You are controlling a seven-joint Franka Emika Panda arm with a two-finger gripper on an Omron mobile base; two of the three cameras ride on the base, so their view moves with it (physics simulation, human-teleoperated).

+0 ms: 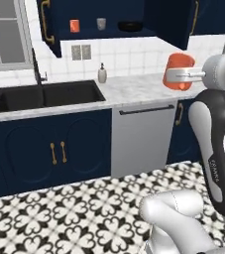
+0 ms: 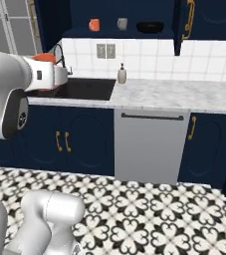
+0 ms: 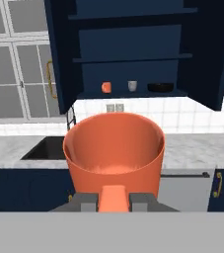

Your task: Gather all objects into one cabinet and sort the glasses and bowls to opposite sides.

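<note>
Fingers (image 3: 114, 201): clamped on orange-red cup (image 3: 114, 150), centre frame.
Cabinet shelf (image 3: 133, 94): small orange-red cup (image 3: 106, 87), grey-beige cup (image 3: 132, 86), black bowl (image 3: 160, 88).

Two orange-red cups: one (image 3: 106, 87) on the cabinet shelf (image 3: 133, 94) at its left end, one (image 3: 114, 153) in the pincer (image 3: 114, 197). One grey-beige cup (image 3: 132, 86) stands mid-shelf. One black bowl (image 3: 160, 87) sits toward the shelf's right end. One cream soap dispenser (image 1: 102, 74) stands on the countertop (image 1: 134, 89) near its back edge, just right of the one sink (image 1: 44, 95). Two cabinet doors hang open, each with one brass handle.
</note>
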